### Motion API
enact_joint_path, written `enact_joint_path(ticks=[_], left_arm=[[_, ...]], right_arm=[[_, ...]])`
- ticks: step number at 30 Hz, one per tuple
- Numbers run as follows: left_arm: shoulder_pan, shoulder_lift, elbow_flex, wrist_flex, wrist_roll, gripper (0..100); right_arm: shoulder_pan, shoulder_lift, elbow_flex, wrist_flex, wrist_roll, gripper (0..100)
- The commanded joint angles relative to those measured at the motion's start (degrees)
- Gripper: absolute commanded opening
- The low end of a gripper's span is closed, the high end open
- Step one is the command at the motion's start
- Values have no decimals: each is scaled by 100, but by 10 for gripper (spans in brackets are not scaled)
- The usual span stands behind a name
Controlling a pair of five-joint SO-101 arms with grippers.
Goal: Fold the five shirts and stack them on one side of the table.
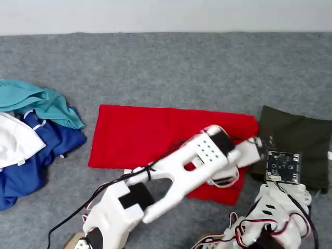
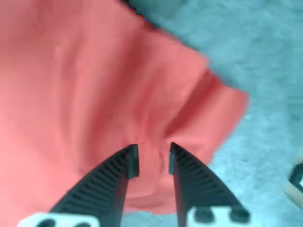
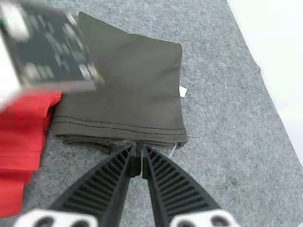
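A red shirt (image 1: 145, 137) lies spread flat on the grey table, its right part folded over. My left arm stretches across it to its right end. There my left gripper (image 2: 150, 160) is part open over a ridge of the red shirt (image 2: 85, 85), and creases fan out from the fingertips. A dark olive shirt (image 1: 298, 137) lies folded at the right side. My right gripper (image 3: 137, 158) is shut, its tips at the near hem of the olive shirt (image 3: 128, 85). Teal (image 1: 39, 101), white (image 1: 15, 140) and blue (image 1: 46, 142) shirts lie crumpled in a heap at the left.
The right arm's base and circuit board (image 1: 282, 166) stand at the front right, close beside the left arm's wrist. The left arm's board (image 3: 47, 47) looms near the right wrist camera. Bare grey cloth (image 1: 181, 67) covers the back of the table up to the wall.
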Motion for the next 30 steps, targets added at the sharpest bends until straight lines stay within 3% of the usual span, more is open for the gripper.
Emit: enact_joint_path(ticks=[1,10,17,23,30], left_arm=[[79,-44,-321,53,-35,120],[-308,440,-295,-615,-35,119],[-299,536,-295,-580,-35,118],[-237,536,-303,-580,-237,21],[-105,527,-629,-193,-334,13]], right_arm=[[66,4,-176,-4,-26,13],[66,4,-176,-4,-26,13],[66,4,-176,-4,-26,13],[57,4,-176,-13,-26,13],[57,4,-176,-13,-26,13]])
